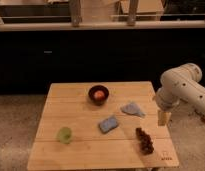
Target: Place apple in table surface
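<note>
The apple is a small orange-red fruit lying inside the dark bowl at the far middle of the light-wood table surface. My gripper hangs from the white arm at the table's right edge, well to the right of the bowl and high above the tabletop. It holds nothing that I can see.
A pale green round object sits front left. A blue rectangular pad lies mid-table, a grey-blue cloth right of it. A dark brown lumpy cluster lies front right near a small dark mark. A dark counter wall stands behind.
</note>
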